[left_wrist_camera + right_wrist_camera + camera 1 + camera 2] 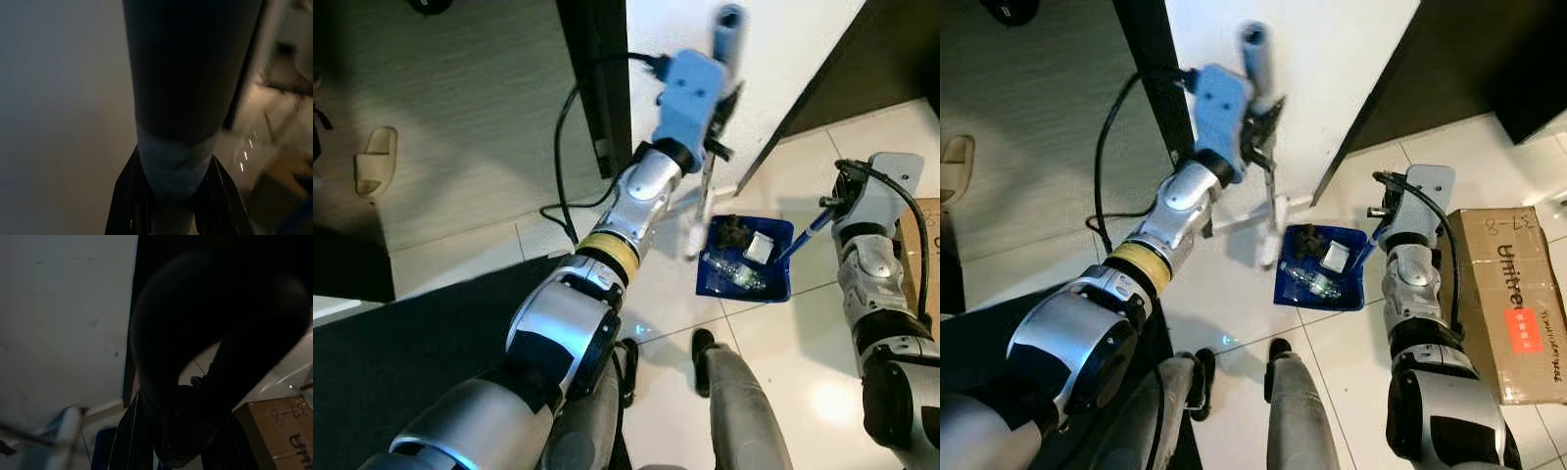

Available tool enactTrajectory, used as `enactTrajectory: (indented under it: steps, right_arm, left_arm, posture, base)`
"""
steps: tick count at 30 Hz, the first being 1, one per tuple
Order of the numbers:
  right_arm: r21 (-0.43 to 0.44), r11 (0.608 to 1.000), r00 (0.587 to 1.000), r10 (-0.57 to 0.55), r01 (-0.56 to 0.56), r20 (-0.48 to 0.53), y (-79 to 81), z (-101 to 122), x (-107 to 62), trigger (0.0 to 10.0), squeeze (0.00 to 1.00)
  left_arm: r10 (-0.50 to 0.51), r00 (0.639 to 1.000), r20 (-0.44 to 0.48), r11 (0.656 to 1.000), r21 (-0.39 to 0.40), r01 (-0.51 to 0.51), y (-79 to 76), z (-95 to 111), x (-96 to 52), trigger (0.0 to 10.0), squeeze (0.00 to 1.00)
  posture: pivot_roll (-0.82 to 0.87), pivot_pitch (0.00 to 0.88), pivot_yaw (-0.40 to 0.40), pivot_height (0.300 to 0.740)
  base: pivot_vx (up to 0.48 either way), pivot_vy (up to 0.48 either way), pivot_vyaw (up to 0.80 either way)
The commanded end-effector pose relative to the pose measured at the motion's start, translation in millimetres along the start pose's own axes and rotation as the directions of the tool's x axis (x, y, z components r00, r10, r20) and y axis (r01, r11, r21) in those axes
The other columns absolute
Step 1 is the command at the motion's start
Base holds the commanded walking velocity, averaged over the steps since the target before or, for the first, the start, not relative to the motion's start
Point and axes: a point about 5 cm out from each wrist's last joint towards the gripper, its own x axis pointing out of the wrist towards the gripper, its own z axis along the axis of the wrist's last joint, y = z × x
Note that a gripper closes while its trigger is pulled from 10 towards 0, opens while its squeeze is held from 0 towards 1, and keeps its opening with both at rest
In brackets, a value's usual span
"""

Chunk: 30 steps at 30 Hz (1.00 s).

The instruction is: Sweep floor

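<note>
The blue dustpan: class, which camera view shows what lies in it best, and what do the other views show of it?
The right eye view shows the blue dustpan best: its whole tray lies open, holding dark debris, a white scrap and clear plastic. The left eye view shows the same dustpan, its right edge crossed by the blue handle. The right wrist view gives a dim blue patch; the left wrist view a blue sliver.

Looks like a home: glossy white floor tiles (803, 362), a dark doorframe (597, 78) against a white wall (783, 59), a beige slipper (375, 162) on wood-look flooring, a cardboard box (1513, 304) nearby.
</note>
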Motion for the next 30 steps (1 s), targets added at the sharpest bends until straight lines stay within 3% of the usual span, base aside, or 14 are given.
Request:
enactTrajectory:
  steps: [1,2,3,5,6,7,12,13,14,19,20,21,26,30]
  right_arm:
    - [0.012,0.999,0.946,0.042,-0.040,-0.322,7.8,-68.0,-33.9,10.0,0.00]
    - [0.016,1.000,0.946,0.029,-0.025,-0.324,4.8,-67.9,-33.7,10.0,0.00]
    - [0.016,1.000,0.946,0.029,-0.025,-0.324,4.8,-67.9,-33.7,10.0,0.00]
    - [0.030,1.000,0.950,-0.001,0.011,-0.312,-2.4,-65.0,-31.8,10.0,0.00]
    - [0.030,1.000,0.950,-0.001,0.011,-0.312,-2.4,-65.0,-31.8,10.0,0.00]
    - [0.049,0.997,0.957,-0.037,0.054,-0.289,-9.8,-60.6,-29.4,10.0,0.00]
    - [0.088,0.990,0.960,-0.079,0.106,-0.268,-18.7,-57.5,-28.5,10.0,0.00]
    - [0.139,0.978,0.958,-0.112,0.153,-0.264,-27.8,-57.9,-30.2,10.0,0.00]
    - [0.154,0.974,0.957,-0.121,0.166,-0.265,-30.7,-58.8,-31.3,10.0,0.00]
    - [0.203,0.956,0.949,-0.149,0.210,-0.277,-37.7,-62.7,-35.2,10.0,0.00]
    - [0.215,0.951,0.947,-0.160,0.224,-0.280,-41.1,-64.5,-37.3,10.0,0.00]
    - [0.215,0.951,0.947,-0.160,0.224,-0.280,-41.1,-64.5,-37.3,10.0,0.00]
    - [0.301,0.917,0.948,-0.185,0.261,-0.260,-55.6,-67.7,-44.2,10.0,0.00]
    - [0.345,0.907,0.958,-0.164,0.240,-0.236,-55.7,-66.1,-43.9,10.0,0.00]
  left_arm:
    - [-0.200,0.975,0.093,0.976,-0.070,0.206,-78.1,21.4,21.2,10.0,0.00]
    - [-0.235,0.972,0.021,0.972,-0.022,0.236,-65.8,-1.1,6.9,10.0,0.00]
    - [-0.235,0.972,0.021,0.972,-0.022,0.236,-65.8,-1.1,6.9,10.0,0.00]
    - [-0.246,0.962,-0.115,0.965,0.069,0.255,-30.4,-41.5,-30.3,10.0,0.00]
    - [-0.246,0.962,-0.115,0.965,0.069,0.255,-30.4,-41.5,-30.3,10.0,0.00]
    - [-0.170,0.966,-0.193,0.972,0.126,0.196,4.0,-60.6,-58.6,10.0,0.00]
    - [-0.061,0.964,-0.258,0.979,0.172,0.108,35.9,-72.7,-83.9,10.0,0.00]
    - [0.043,0.943,-0.330,0.981,0.191,0.022,62.3,-85.4,-112.6,10.0,0.00]
    - [0.079,0.931,-0.356,0.981,0.196,-0.008,70.1,-90.2,-123.9,10.0,0.00]
    - [0.151,0.892,-0.427,0.977,0.199,-0.070,82.9,-103.3,-152.9,10.0,0.00]
    - [0.179,0.867,-0.465,0.975,0.203,-0.092,85.7,-110.9,-167.9,10.0,0.00]
    - [0.179,0.867,-0.465,0.975,0.203,-0.092,85.7,-110.9,-167.9,10.0,0.00]
    - [0.327,0.743,-0.584,0.945,0.187,-0.268,88.3,-138.2,-232.1,10.0,0.00]
    - [0.395,0.680,-0.618,0.908,0.150,-0.391,84.6,-146.9,-246.7,10.0,0.00]
  posture:
    - [0.07,0.276,0.080,0.740]
    - [0.08,0.250,0.070,0.740]
    - [0.08,0.250,0.070,0.740]
    - [0.08,0.208,0.056,0.740]
    - [0.08,0.208,0.056,0.740]
    - [0.07,0.179,0.044,0.740]
    - [0.05,0.116,0.028,0.740]
    - [0.05,0.040,0.018,0.740]
    - [0.05,0.031,0.018,0.740]
    - [0.04,0.009,0.021,0.740]
    - [0.03,0.000,0.028,0.740]
    - [0.03,0.000,0.028,0.740]
    - [0.03,0.000,0.024,0.740]
    - [0.03,0.000,0.019,0.740]
  base:
    - [0.000,0.000,0.00]
    - [0.000,0.000,0.00]
    - [0.000,0.000,0.00]
    - [0.000,0.000,0.00]
    - [0.000,0.000,0.00]
    - [0.000,0.000,0.00]
    - [0.000,0.000,0.00]
    - [0.000,0.000,0.00]
    - [0.000,0.000,0.00]
    - [0.000,0.000,0.00]
    - [0.000,0.000,0.00]
    - [0.000,0.000,0.00]
    - [0.000,0.000,0.00]
    - [0.000,0.000,0.00]
